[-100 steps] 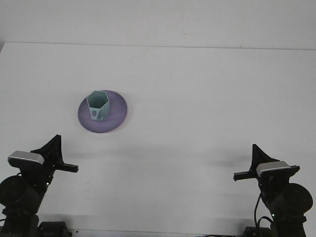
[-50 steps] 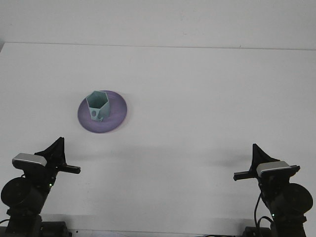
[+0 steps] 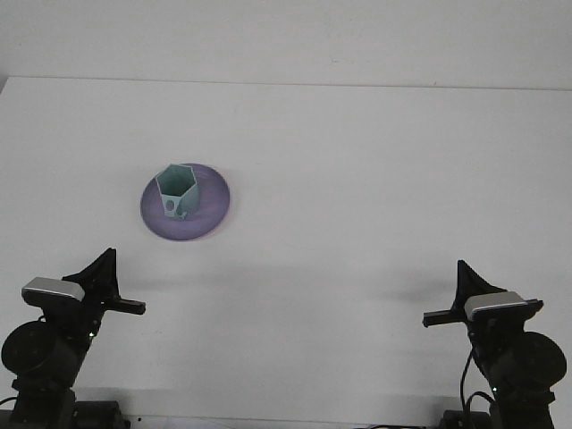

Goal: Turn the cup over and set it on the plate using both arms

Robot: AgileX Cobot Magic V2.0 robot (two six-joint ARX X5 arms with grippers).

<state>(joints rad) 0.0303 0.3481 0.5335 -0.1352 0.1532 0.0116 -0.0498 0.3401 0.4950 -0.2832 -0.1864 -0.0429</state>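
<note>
A pale teal hexagonal cup (image 3: pixel 177 191) stands upright, mouth up, on a purple plate (image 3: pixel 211 207) left of the table's middle. A small round hole shows in the cup's near wall. My left gripper (image 3: pixel 103 284) is raised at the front left corner, well short of the plate and touching nothing. At the front right corner my right gripper (image 3: pixel 459 293) is much farther from the cup, with nothing in it.
The white table (image 3: pixel 357 179) runs back to a pale wall. Both arm bases (image 3: pixel 40 357) sit at the front edge, the right one (image 3: pixel 523 357) mirroring the left.
The left gripper has sunk slightly toward the front edge and then stopped. The right arm, cup and plate have not moved.
</note>
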